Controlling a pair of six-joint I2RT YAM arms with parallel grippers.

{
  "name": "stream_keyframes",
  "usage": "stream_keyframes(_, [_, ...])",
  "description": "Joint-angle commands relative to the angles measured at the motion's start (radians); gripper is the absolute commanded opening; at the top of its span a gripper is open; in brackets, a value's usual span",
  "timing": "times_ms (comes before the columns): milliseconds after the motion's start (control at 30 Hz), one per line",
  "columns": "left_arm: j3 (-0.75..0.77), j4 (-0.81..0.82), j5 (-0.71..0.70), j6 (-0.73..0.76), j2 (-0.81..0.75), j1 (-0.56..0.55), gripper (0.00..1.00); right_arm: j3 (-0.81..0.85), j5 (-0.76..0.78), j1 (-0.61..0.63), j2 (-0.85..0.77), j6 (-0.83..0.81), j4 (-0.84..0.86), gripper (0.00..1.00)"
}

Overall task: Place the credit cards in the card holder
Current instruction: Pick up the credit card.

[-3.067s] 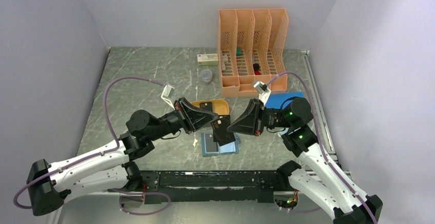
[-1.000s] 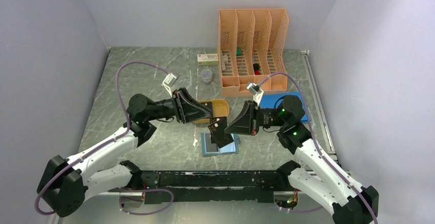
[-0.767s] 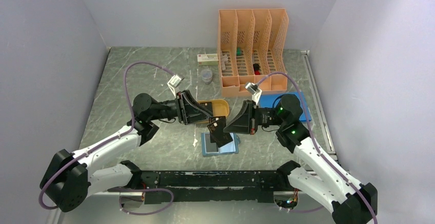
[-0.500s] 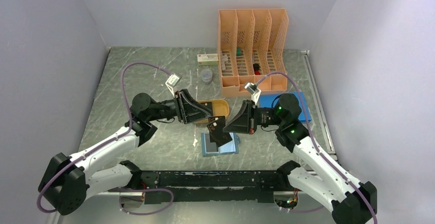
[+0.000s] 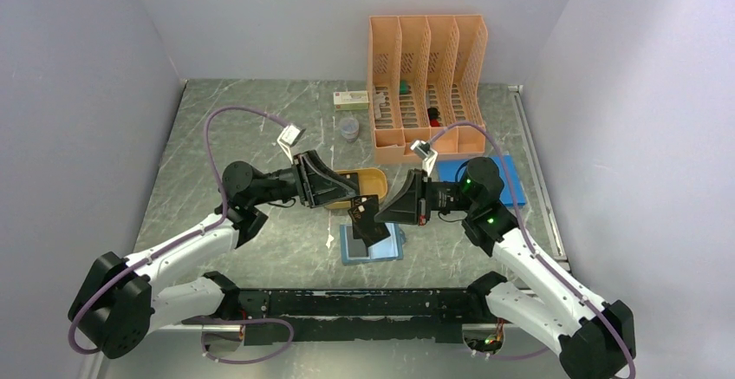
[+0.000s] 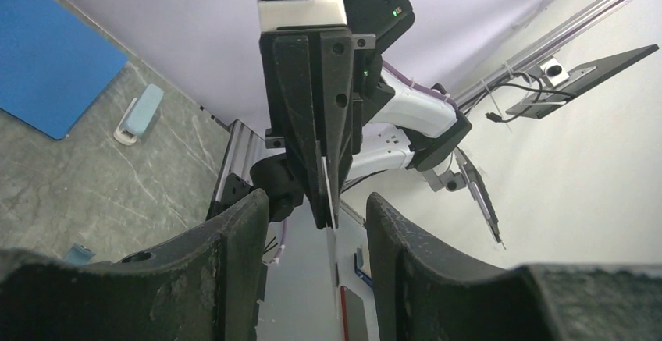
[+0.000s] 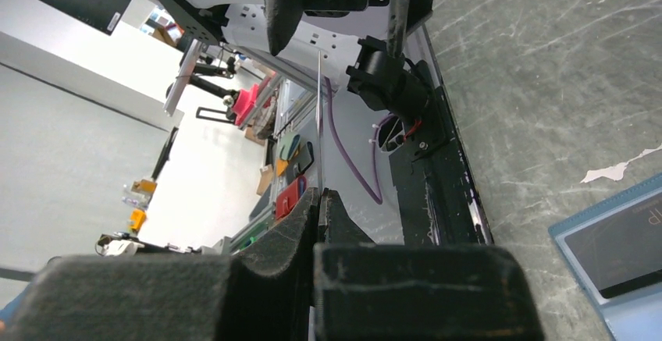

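Observation:
My right gripper (image 5: 382, 214) is shut on a dark credit card (image 5: 367, 223) and holds it tilted in the air over the open teal card holder (image 5: 387, 250). In the right wrist view the card (image 7: 319, 115) shows edge-on as a thin line rising from the closed gripper (image 7: 320, 194). The card holder's corner (image 7: 617, 251) lies at the lower right with a dark rectangle inside. My left gripper (image 5: 351, 199) faces it, open. In the left wrist view the card's edge (image 6: 333, 239) stands in the gap of that gripper (image 6: 316, 228), touching neither finger.
A yellow oval tray (image 5: 374, 183) sits just behind the grippers. An orange file organizer (image 5: 427, 84) stands at the back. A white box (image 5: 350, 99) and a clear cup (image 5: 348, 127) are left of it. A flat blue sheet (image 5: 511, 179) lies at the right.
My left gripper's jaws have spread wider. The right gripper has carried the card a little to the left, toward the left gripper.

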Motion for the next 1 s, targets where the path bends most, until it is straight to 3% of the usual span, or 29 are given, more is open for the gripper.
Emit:
stream_keyframes(0, [-0.017, 0.080, 0.023, -0.015, -0.005, 0.006, 0.54, -0.011, 0.003, 0.004, 0.013, 0.000, 0.047, 0.00])
stream_keyframes(167, [0.017, -0.054, 0.034, 0.060, 0.003, 0.005, 0.48, -0.012, 0.004, 0.004, 0.024, 0.007, 0.064, 0.00])
stream_keyframes(567, [0.037, -0.117, 0.032, 0.093, 0.015, 0.005, 0.05, 0.002, 0.033, 0.004, 0.075, -0.016, 0.061, 0.00])
stream_keyframes(767, [0.060, -0.205, -0.062, 0.139, 0.039, 0.066, 0.05, 0.046, 0.086, 0.002, 0.187, -0.046, 0.051, 0.00])
stream_keyframes(967, [0.091, 0.035, 0.022, 0.043, 0.215, 0.149, 0.05, 0.113, 0.106, 0.002, 0.330, -0.082, 0.103, 0.00])
